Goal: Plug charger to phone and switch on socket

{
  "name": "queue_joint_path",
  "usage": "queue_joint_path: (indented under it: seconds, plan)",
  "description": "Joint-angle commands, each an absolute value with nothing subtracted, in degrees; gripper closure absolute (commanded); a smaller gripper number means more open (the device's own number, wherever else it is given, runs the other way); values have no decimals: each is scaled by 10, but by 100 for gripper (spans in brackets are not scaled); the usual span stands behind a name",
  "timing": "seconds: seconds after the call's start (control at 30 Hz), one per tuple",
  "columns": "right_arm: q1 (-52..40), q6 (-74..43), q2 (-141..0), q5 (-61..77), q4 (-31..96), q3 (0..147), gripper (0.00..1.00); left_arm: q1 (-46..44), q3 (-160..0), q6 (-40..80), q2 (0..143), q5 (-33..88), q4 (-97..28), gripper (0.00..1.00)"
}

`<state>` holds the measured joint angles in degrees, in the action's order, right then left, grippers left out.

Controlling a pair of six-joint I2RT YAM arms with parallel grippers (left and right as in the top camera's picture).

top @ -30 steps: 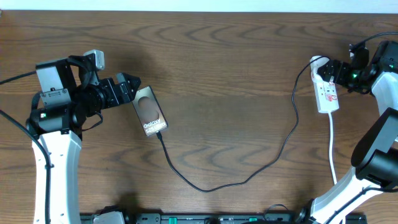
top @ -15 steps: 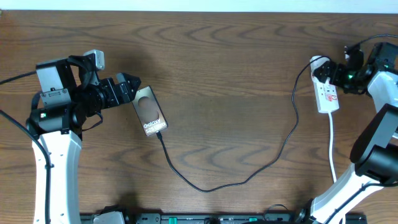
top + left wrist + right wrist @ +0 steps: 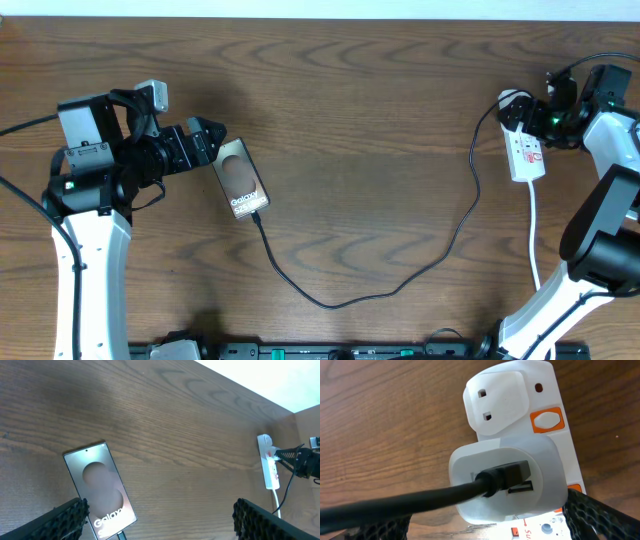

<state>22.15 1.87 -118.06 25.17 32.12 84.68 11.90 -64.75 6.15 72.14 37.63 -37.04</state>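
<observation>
left gripper: table left edge, by phone top, jaws wide
right gripper: right edge, at socket end, jaws wide

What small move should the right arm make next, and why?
Probably press one of the right fingers onto the orange switch beside the adapter. The charger already seems plugged into the phone and the socket, and these fingers stand open close by.
</observation>
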Motion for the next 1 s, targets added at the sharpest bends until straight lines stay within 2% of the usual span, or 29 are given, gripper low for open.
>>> queue_joint_path:
  seconds: [0.0, 0.4, 0.97]
  plan:
    - [209, 6, -1202, 274, 321, 846, 5, 120, -651, 60, 721, 386, -368, 6]
    - [209, 2, -1214, 291, 328, 846, 6, 120, -651, 60, 721, 386, -368, 6]
    - [209, 2, -1216, 291, 350, 845, 12, 120, -651, 60, 721, 386, -368, 6]
